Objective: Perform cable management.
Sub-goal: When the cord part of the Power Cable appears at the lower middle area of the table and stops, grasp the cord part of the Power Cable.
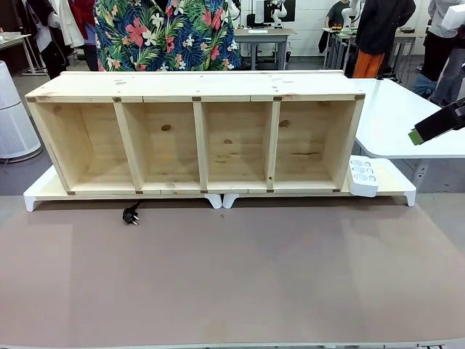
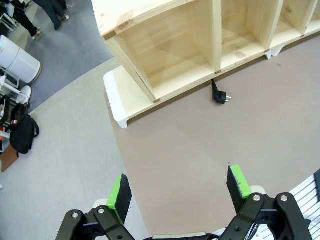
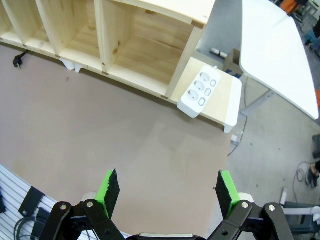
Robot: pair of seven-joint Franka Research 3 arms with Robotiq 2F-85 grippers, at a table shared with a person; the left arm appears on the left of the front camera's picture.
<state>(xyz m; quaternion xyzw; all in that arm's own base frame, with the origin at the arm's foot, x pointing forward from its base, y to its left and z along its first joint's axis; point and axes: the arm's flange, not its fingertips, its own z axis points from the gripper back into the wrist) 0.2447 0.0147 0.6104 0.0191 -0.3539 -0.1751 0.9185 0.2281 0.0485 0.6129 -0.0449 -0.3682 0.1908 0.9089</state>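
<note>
Left jaws wide apart, empty, above the brown surface; right jaws likewise. Cable: plug lies on the surface just before the wooden shelf, below its leftmost divider. White power strip against the shelf's right end.

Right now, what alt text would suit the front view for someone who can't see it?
A black cable pokes from under a long pine shelf with four empty compartments, its plug on the brown tabletop. A white power strip sits at the shelf's right end.
</note>
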